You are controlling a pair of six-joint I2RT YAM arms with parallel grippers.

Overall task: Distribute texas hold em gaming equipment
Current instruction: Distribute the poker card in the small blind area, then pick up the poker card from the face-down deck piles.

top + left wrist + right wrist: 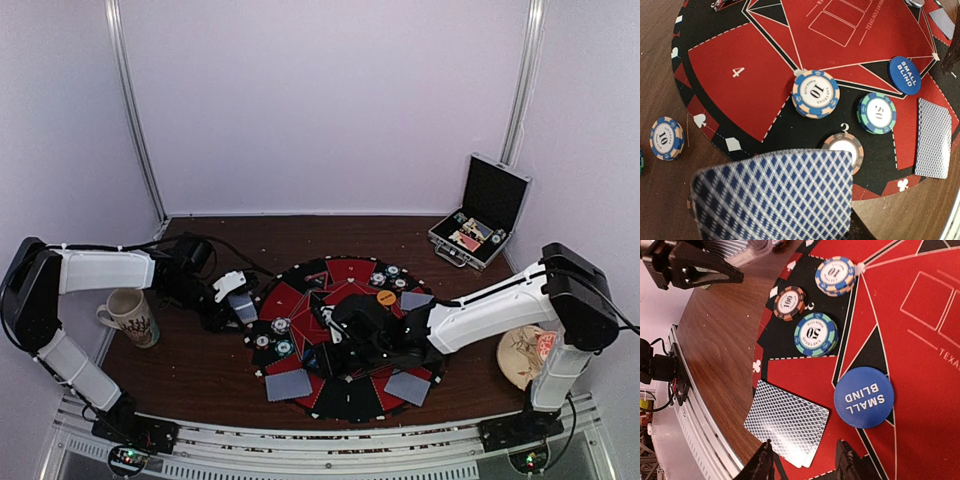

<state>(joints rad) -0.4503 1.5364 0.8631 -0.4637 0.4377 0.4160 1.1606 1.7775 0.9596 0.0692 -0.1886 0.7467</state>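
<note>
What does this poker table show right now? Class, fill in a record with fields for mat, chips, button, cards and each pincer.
mat: round red-and-black mat on a wooden table
chips: 10 chip, 100 chip, 50 chip, grouped near the mat's rim
button: SMALL BLIND button, blue, flat on the mat
cards: face-down cards lying across the mat's rim
left pincer: shut on held card
right pincer: open, above the face-down cards

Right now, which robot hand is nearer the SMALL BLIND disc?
Right. The right gripper hovers beside the SMALL BLIND disc; the left gripper holds a playing card beyond the chips.
</note>
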